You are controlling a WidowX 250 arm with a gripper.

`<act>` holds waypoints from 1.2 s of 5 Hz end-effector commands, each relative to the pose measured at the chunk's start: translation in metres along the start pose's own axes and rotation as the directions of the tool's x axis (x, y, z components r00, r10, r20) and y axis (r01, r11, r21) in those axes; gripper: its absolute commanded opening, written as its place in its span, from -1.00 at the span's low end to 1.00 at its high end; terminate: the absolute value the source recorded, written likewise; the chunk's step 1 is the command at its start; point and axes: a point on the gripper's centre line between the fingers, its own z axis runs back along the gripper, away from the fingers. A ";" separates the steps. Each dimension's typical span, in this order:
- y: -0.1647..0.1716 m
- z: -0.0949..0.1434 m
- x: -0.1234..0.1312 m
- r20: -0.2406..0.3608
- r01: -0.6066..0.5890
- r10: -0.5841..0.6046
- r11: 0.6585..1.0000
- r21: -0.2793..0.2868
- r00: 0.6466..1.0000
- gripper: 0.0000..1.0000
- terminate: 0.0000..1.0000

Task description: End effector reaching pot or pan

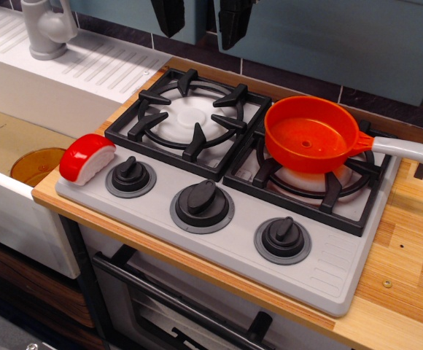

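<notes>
Saucepan in orange-red plastic sits upright on the right burner grate of a toy stove, its shallow bowl covering the back part of that grate. Its long light grey handle runs out to the right, past the stove's edge and over the wooden table. Inside the pan a small round mark shows at the centre of the floor; nothing lies in it.

High behind the stove, at the top edge of the view, the gripper hangs with its two black fingers pointing down and a clear gap between them, spread apart and holding nothing. Only the lower ends of the fingers are in view. It is well apart from the saucepan, above the back of the left burner grate, which is bare.

On the stove's front left corner lies a red and white toy sushi piece, just beside the leftmost of three black knobs. Left of the stove a white sink holds an amber translucent dish, and a grey tap stands at its back.
</notes>
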 end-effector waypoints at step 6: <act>-0.052 -0.043 0.040 0.118 -0.018 0.015 1.000 0.022 0.993 1.00 -1.00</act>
